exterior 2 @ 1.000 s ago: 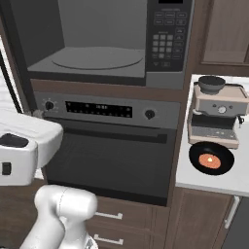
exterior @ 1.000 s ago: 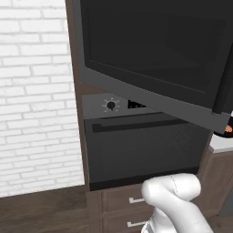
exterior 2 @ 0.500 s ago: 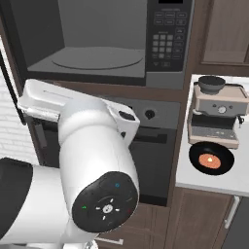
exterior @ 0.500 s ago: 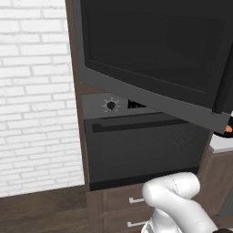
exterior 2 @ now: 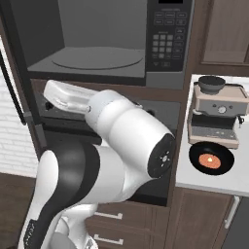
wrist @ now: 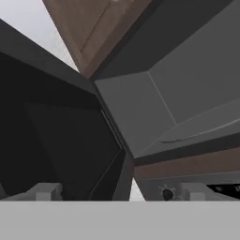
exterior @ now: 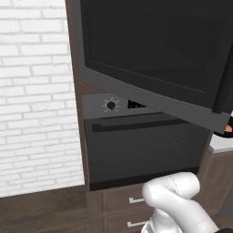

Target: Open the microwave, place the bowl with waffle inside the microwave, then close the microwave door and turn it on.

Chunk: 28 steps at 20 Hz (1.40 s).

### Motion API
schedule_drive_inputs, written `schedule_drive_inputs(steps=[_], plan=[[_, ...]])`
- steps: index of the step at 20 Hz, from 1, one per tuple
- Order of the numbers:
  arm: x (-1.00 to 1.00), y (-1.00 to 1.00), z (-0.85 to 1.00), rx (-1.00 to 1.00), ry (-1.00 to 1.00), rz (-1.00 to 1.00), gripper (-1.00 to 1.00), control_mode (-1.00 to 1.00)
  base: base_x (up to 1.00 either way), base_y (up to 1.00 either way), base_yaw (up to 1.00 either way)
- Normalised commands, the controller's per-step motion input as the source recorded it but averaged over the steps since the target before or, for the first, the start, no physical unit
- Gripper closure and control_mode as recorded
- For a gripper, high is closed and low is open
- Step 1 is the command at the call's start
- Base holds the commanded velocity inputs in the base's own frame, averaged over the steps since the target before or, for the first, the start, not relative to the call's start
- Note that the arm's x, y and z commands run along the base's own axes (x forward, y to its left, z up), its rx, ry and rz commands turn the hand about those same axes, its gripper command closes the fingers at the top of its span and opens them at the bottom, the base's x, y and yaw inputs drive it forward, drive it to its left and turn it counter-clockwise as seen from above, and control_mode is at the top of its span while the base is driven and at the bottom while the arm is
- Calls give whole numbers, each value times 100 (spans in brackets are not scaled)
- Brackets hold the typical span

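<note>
While the microwave door (exterior: pixel 154 54) stands swung wide open, it covers most of the upper part of the left base view, its black window facing the camera, with a white brick wall (exterior: pixel 34 104) at the left edge and the knobbed oven (exterior: pixel 141 150) below it. From the right base view, the microwave (exterior 2: pixel 107 44) sits at the upper left of the frame, its grey cavity bare and the round turntable (exterior 2: pixel 97 57) lying flat inside; the keypad panel (exterior 2: pixel 168 36) is just right of the cavity. Centre frame, the white arm (exterior 2: pixel 126 136) crosses in front of the oven. At the right, on a pale counter (exterior 2: pixel 219 182), a coffee machine (exterior 2: pixel 216 114) stands, and the bowl (exterior 2: pixel 211 159) (black, with an orange waffle in it) rests just in front of it. Through the hand view, the gripper (wrist: pixel 119 192) is spread wide and holds nothing, its fingertips (wrist: pixel 44 191) at the bottom edge.
</note>
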Motion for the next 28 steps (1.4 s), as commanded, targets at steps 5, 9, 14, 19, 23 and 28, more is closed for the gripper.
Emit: schedule_drive_inputs(steps=[5, 9, 14, 19, 23, 28], plan=[[37, 59, 0, 0, 9, 8, -100, -100, 0, 0, 0], [24, 62, 0, 0, 15, 6, -100, -100, 0, 0, 0], [-7, 69, 0, 0, 8, 12, -100, -100, 0, 0, 0], [-47, 81, 0, 0, 7, 27, -100, -100, 0, 0, 0], [-36, 99, 0, 0, 7, 30, -100, -100, 0, 0, 0], [-14, 100, 0, -1, 0, 19, -100, -100, 0, 0, 0]])
